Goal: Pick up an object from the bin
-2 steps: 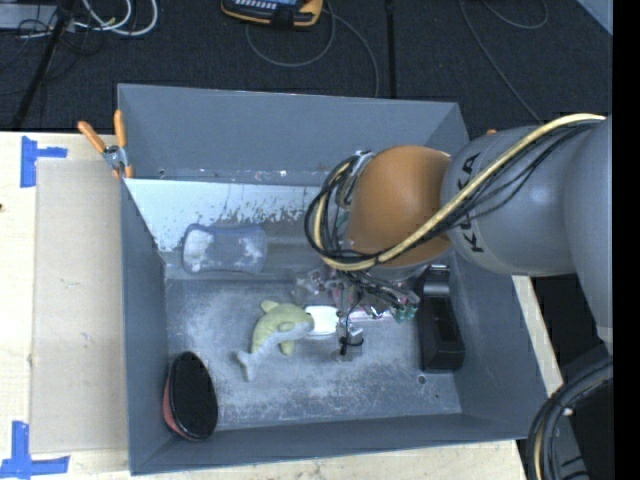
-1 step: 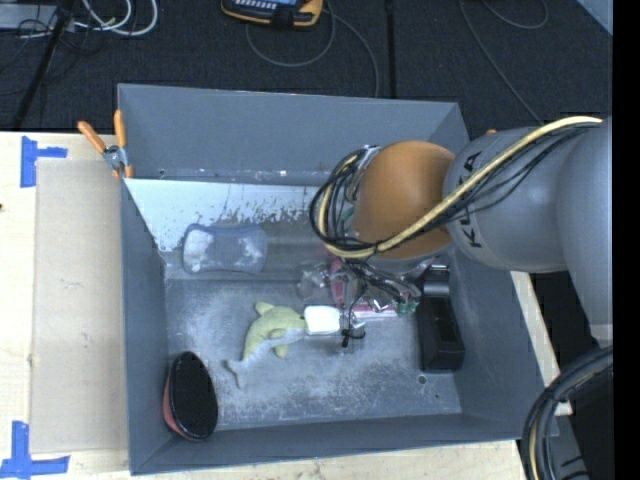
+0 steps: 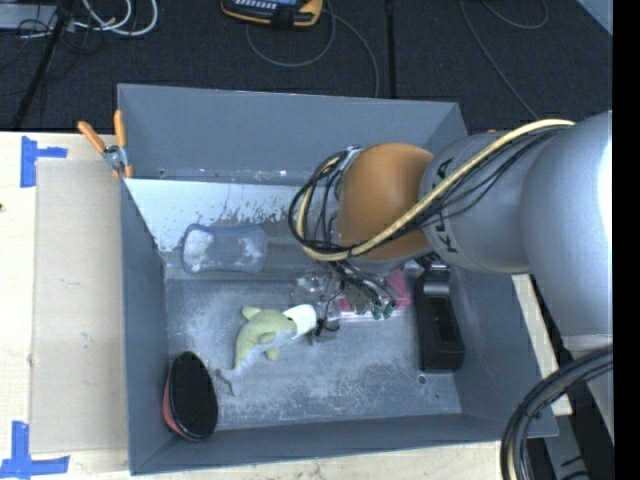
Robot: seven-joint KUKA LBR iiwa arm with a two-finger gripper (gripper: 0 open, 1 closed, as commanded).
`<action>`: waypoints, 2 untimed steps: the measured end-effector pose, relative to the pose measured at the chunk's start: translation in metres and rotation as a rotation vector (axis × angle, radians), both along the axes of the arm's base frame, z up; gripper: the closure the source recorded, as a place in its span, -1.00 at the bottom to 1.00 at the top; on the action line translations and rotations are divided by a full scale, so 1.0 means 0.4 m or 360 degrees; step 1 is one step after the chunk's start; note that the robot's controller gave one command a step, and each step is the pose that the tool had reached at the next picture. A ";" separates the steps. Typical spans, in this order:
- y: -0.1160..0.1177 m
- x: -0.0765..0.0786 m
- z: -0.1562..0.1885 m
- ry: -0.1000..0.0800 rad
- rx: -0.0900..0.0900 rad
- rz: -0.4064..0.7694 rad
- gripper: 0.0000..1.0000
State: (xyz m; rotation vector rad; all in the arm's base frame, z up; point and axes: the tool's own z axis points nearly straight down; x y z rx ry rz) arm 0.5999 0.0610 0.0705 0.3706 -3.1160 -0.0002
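My gripper (image 3: 324,312) hangs low over the middle of the bin floor, under the arm's orange cover. Just to its left, touching or nearly touching it, lies a pale green toy dolphin (image 3: 256,336) with a white part (image 3: 299,318) at the end nearest the gripper. A pink flat thing (image 3: 399,289) lies close on the gripper's right, partly hidden by the arm. I cannot tell whether the gripper holds anything.
A black oval thing with a red rim (image 3: 190,396) lies in the front left corner. A clear plastic piece (image 3: 224,248) leans at the back left wall. A black block (image 3: 438,320) lies along the right wall. The arm covers the bin's back right.
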 end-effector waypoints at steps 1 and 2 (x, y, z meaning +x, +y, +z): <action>-0.001 0.000 0.000 0.0000 0.0001 -0.0003 1.00; -0.047 -0.035 0.503 0.0003 0.0001 0.0124 1.00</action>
